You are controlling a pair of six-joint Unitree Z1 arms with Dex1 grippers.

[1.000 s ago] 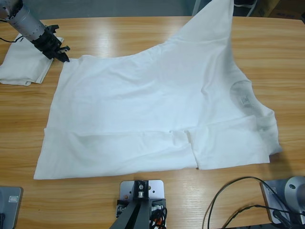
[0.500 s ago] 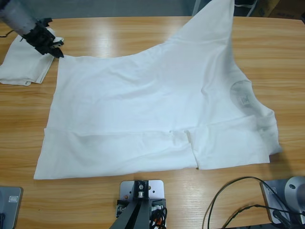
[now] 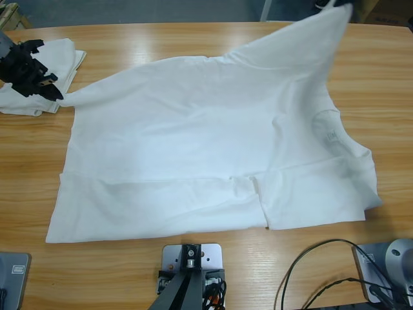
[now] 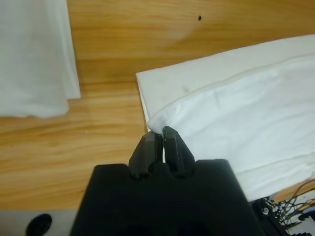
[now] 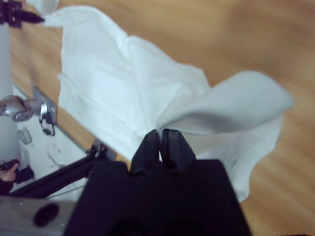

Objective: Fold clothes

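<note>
A large white T-shirt (image 3: 206, 148) lies spread across the table, collar (image 3: 329, 132) to the right, its near edge folded over. My left gripper (image 3: 57, 95) is at the far left, shut on the shirt's far hem corner (image 4: 157, 123) and holding it just off the wood. At the far right edge my right gripper (image 3: 344, 5) is shut on a raised corner of the shirt (image 5: 221, 108), so the cloth rises in a sheet toward it. In the right wrist view the left gripper (image 5: 22, 15) shows small at the cloth's other end.
A second white shirt (image 3: 35, 77), folded, lies at the far left corner just beyond the left gripper; it also shows in the left wrist view (image 4: 29, 54). Black cables (image 3: 310, 271) loop at the front right. Bare wood (image 3: 400, 97) lies to the right of the shirt.
The left gripper has moved left and toward the near side, drawing the hem corner out with it. The right-hand raised corner has shifted right and the lifted cloth has stretched wider.
</note>
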